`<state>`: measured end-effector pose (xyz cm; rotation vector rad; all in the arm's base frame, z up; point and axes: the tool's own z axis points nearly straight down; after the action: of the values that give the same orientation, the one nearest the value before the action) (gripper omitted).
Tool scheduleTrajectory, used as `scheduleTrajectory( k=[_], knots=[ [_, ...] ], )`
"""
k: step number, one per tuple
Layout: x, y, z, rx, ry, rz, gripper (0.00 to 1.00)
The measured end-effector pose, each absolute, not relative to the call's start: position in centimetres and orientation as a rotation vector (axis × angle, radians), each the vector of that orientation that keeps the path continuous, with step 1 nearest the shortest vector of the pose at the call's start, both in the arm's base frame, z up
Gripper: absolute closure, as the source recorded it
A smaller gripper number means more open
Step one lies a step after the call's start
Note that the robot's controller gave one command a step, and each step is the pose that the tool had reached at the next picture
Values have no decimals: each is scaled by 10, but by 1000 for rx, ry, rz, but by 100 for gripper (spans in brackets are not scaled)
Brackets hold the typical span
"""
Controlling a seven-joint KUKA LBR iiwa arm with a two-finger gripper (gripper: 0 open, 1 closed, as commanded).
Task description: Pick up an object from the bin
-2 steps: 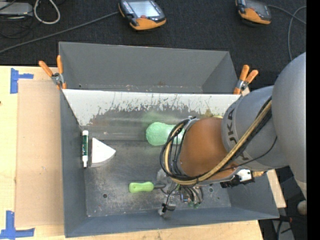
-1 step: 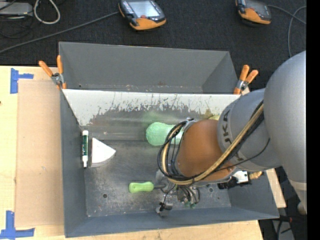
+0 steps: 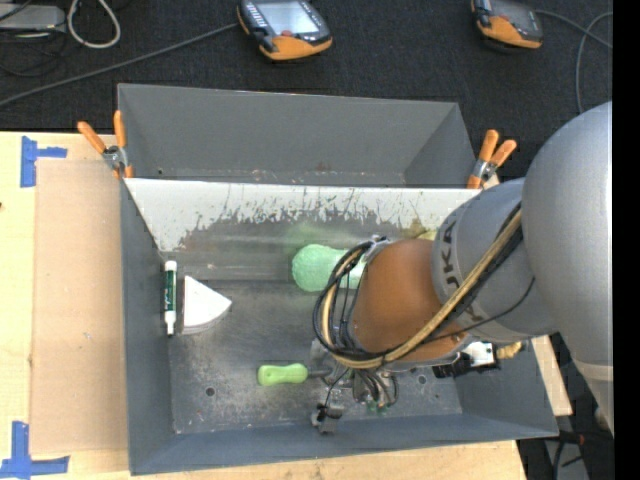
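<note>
My gripper (image 3: 333,400) is low over the front of the bin floor, right of centre, under the orange wrist cover. A small light-green oblong piece (image 3: 281,374) lies just to its left, close to it. A larger pale-green rounded thing (image 3: 317,266) lies further back, partly hidden by the wrist cover. At the left of the bin a white wedge-shaped piece (image 3: 203,303) rests beside a white marker with a green label (image 3: 170,297), which lies along the left wall.
The arm and its cables cover the right half of the bin and hide what lies beneath. The bin's front wall is close to the gripper. Bare floor lies between the wedge and the small green piece.
</note>
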<state>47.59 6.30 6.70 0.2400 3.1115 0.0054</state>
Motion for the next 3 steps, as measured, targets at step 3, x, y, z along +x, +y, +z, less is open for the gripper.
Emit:
scheduleTrajectory(
  k=[3],
  knots=[
    [482,64,70,281,3110,6,0]
  ],
)
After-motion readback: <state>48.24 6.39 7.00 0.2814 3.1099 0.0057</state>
